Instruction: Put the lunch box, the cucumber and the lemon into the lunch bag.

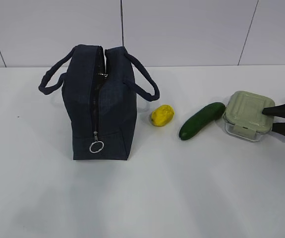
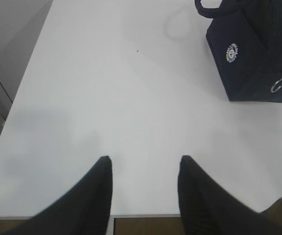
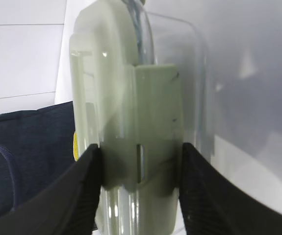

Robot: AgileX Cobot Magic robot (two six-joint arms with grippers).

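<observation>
The right gripper (image 1: 284,117) sits at the right edge of the exterior view with one finger over the pale green lid and one under the clear base of the lunch box (image 1: 248,114); the right wrist view shows its two dark pads pressed against the box's lid and base (image 3: 131,142), so it is clamped on the box, which stands at the right of the frame, on or barely off the white table (image 1: 182,198). The left gripper (image 2: 144,169) hangs over bare table at the bottom of its own view, fingers parted and holding nothing. The likeliest trouble, to my eye, is the lunch bag (image 1: 101,104) at centre left: its zip looks run down to the ring pull, yet the top seam gapes only narrowly, so a box carried flat may catch the rim or a handle and tip the bag over. The grip bites only the box's near edge, so the box could sag or slip when lifted. The cucumber (image 1: 201,120) lies just left of the box, its long axis slanting from lower left to upper right, the upper end nearest the lid. The lemon (image 1: 162,115) rests between cucumber and bag, near the bag's right side.
</observation>
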